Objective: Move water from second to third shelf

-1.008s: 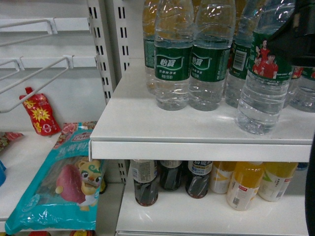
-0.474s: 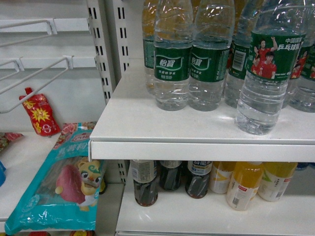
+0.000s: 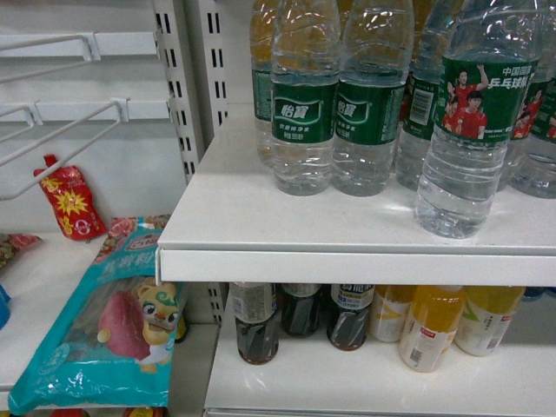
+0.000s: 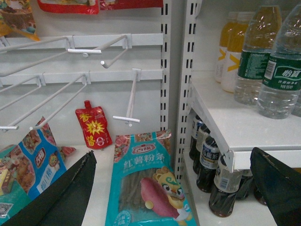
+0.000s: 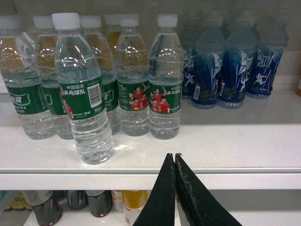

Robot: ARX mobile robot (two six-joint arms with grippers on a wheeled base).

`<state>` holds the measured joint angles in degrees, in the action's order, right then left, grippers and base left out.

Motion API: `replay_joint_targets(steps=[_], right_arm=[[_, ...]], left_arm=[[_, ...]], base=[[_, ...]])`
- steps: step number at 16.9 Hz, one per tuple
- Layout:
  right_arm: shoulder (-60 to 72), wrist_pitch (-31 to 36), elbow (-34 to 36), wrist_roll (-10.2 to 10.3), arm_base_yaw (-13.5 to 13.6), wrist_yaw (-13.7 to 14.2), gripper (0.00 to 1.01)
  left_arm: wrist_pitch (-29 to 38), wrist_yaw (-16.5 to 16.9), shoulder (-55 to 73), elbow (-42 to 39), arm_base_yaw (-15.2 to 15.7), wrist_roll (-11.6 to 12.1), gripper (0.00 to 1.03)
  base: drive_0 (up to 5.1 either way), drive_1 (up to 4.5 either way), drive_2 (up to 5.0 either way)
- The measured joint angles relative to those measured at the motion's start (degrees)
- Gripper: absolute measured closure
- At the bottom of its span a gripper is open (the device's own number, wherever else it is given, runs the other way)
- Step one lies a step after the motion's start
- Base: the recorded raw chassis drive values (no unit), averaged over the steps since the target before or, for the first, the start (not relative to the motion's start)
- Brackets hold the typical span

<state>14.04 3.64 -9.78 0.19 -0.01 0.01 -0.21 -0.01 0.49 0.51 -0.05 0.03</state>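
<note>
Several water bottles with green labels stand on the white shelf (image 3: 261, 234). One water bottle (image 3: 465, 130) stands apart, nearer the front edge than the row behind it; it is upright and nothing holds it. In the right wrist view this water bottle (image 5: 84, 94) is up and to the left of my right gripper (image 5: 174, 155). That gripper is shut, empty, and hangs just in front of the shelf edge (image 5: 225, 179). My left gripper (image 4: 173, 151) is open and empty, low by the shelf upright, below the water bottles (image 4: 282, 75). Neither gripper shows in the head view.
Dark blue-labelled bottles (image 5: 235, 66) fill the shelf's right end. The shelf below holds dark drinks (image 3: 258, 326) and yellow juice bottles (image 3: 432, 326). To the left lie a teal noodle packet (image 4: 150, 183), a red pouch (image 4: 94, 125) and white wire hooks (image 4: 129, 99).
A second ago a dark gripper shape covered the front water bottle's top right in the head view. It has since drawn back out of that view, and the bottle stands in place.
</note>
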Motion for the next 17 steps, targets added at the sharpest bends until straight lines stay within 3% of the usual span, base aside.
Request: replay_joint_targets(steps=[1,3,17], right_arm=[[-1.2,0.4,1.1,0.0,0.0,0.0,0.99],[-8.8,-5.3,3.2,0.0,0.0,0.0,0.99],[-13.8,-3.6,9.0,0.0,0.0,0.0,0.99]], left_arm=[[0.0,0.0,0.0,0.0,0.0,0.0,0.05],[0.0,0.0,0.0,0.0,0.0,0.0,0.05],[0.0,0.0,0.0,0.0,0.0,0.0,0.05]], base=[[0.0,0.0,0.0],[0.0,0.0,0.0],[0.0,0.0,0.0]])
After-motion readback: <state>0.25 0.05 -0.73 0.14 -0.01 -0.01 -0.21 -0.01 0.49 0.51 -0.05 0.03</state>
